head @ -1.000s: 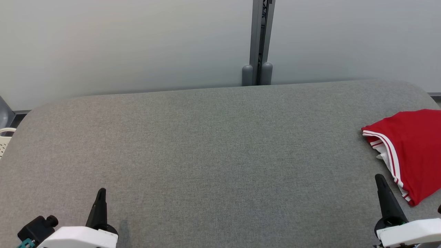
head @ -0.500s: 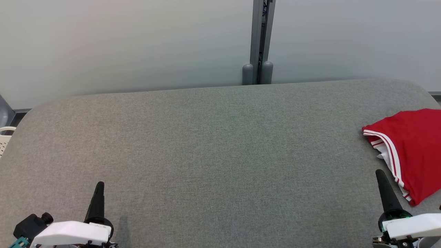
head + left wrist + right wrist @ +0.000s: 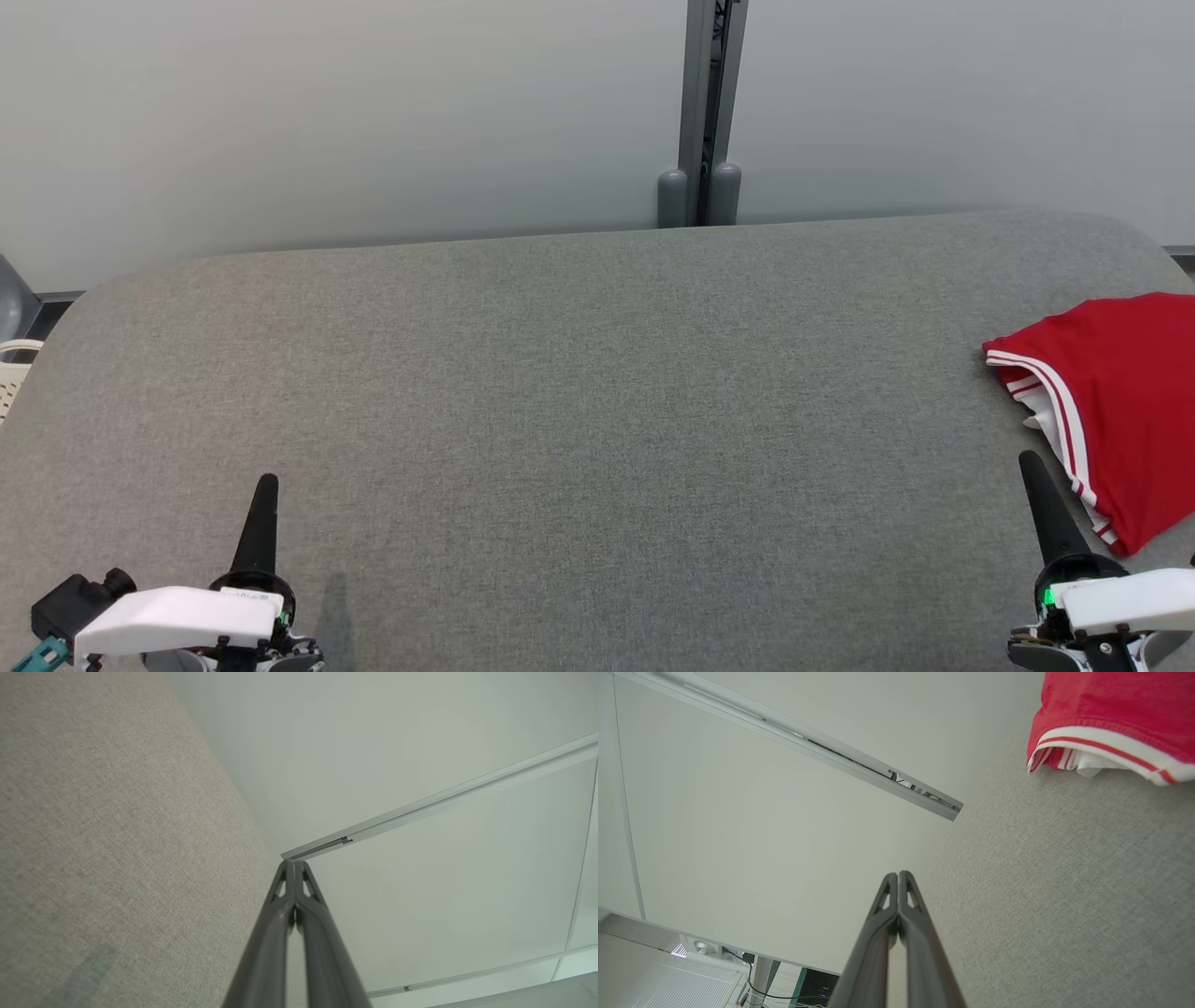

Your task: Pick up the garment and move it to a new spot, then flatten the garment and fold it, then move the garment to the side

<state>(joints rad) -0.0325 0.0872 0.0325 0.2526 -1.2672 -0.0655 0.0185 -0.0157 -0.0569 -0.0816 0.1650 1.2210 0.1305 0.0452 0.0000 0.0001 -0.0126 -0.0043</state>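
The garment (image 3: pixel 1125 401) is red with white-and-red striped trim, folded flat at the right edge of the grey table (image 3: pixel 579 392). In the right wrist view the garment (image 3: pixel 1111 709) lies at the top right. My right gripper (image 3: pixel 1027 459) is shut and empty, its tips just left of the garment's near corner, not touching it. The same shut fingers (image 3: pixel 899 875) point past the cloth. My left gripper (image 3: pixel 267 480) is shut and empty at the lower left, far from the garment; its closed tips (image 3: pixel 293 862) rise over the table.
Pale wall panels with a grey vertical post (image 3: pixel 705 112) stand behind the table's far edge. A white slatted basket (image 3: pixel 11 378) peeks in beyond the table's left edge. The table's corners are rounded.
Both grippers have shifted slightly, and the left one has risen a little. The garment has not moved.
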